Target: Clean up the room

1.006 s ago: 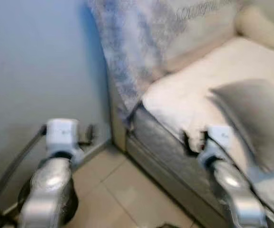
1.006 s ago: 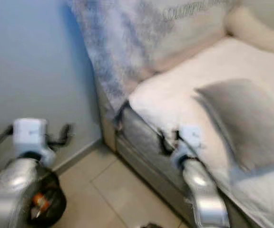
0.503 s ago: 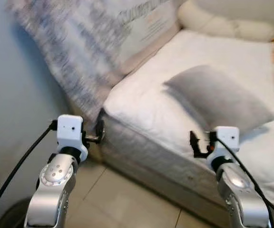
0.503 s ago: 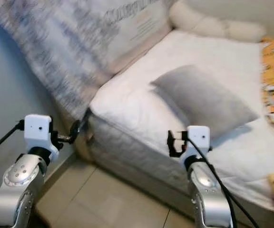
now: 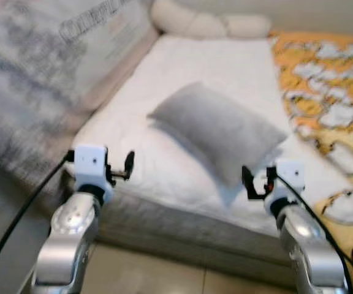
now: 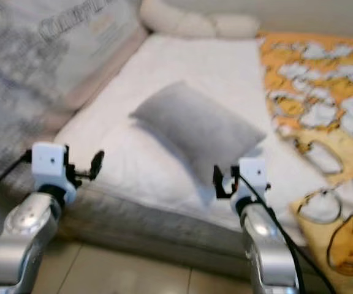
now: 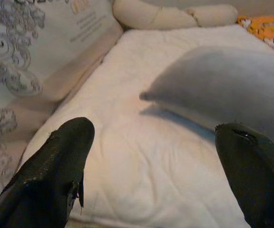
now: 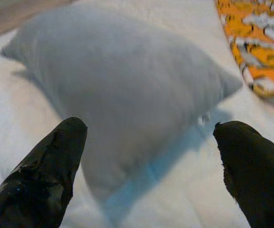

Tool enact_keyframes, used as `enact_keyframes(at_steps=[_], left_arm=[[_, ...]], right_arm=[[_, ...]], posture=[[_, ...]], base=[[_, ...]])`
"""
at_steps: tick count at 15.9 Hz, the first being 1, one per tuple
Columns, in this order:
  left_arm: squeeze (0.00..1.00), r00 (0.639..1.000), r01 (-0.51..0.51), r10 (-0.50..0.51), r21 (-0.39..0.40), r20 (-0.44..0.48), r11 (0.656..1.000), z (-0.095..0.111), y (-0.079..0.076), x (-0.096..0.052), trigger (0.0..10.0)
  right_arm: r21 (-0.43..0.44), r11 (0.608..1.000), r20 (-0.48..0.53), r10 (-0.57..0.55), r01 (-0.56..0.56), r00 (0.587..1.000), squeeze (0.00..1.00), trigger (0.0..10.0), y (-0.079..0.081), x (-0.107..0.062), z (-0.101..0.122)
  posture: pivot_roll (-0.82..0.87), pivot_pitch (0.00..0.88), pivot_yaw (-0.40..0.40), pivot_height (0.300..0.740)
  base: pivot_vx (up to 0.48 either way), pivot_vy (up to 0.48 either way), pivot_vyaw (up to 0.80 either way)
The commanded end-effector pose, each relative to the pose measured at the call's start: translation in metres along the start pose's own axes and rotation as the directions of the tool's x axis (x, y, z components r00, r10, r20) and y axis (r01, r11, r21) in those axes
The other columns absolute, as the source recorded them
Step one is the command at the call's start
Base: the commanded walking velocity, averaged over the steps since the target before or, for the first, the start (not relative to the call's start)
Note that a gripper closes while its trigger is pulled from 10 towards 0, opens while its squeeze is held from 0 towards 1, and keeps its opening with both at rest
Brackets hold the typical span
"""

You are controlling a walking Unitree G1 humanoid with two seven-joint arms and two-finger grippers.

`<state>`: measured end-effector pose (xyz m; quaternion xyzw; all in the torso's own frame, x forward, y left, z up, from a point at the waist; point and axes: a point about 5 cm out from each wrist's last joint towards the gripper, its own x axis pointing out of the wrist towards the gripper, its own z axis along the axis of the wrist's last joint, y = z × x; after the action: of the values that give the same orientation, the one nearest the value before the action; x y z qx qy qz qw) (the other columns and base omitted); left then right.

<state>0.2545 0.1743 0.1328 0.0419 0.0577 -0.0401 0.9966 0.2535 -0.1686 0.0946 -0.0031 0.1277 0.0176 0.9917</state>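
A grey pillow lies askew in the middle of a white mattress. An orange blanket with white cartoon shapes covers the bed's right side. My left gripper hovers open over the mattress's near left corner, short of the pillow. My right gripper stands open just before the pillow's near end, nothing between its fingers. Both arms reach forward at the bed's near edge; the left gripper and right gripper are above it, the left higher.
A patterned headboard-like mattress panel leans along the bed's left side. Cream bolster cushions lie at the bed's far end. Tiled floor runs beneath the bed's grey front edge.
The camera has swung right: the blue wall and floor corner have left the picture, and the bed, pillow and orange blanket are now in front. Both grippers stay open.
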Motion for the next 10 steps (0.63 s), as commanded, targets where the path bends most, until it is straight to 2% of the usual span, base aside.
enact_keyframes(at_steps=[1,10], left_arm=[[0.00,0.999,-0.035,0.035,0.012,-0.004,0.999,-0.0005,0.0096,-0.0023,10.0],[0.00,0.999,-0.042,0.042,0.022,0.011,0.999,0.0016,0.0142,-0.0004,10.0]], right_arm=[[-0.004,0.998,0.053,0.059,-0.059,0.997,0.00,10.0,0.0125,0.0024,0.0106],[-0.025,0.993,0.099,0.118,-0.116,0.988,0.00,10.0,0.0186,0.0083,0.0160]], posture=[[0.04,0.000,0.013,0.740],[0.06,0.000,0.007,0.740]], base=[[0.330,0.000,0.00],[0.331,0.000,0.00]])
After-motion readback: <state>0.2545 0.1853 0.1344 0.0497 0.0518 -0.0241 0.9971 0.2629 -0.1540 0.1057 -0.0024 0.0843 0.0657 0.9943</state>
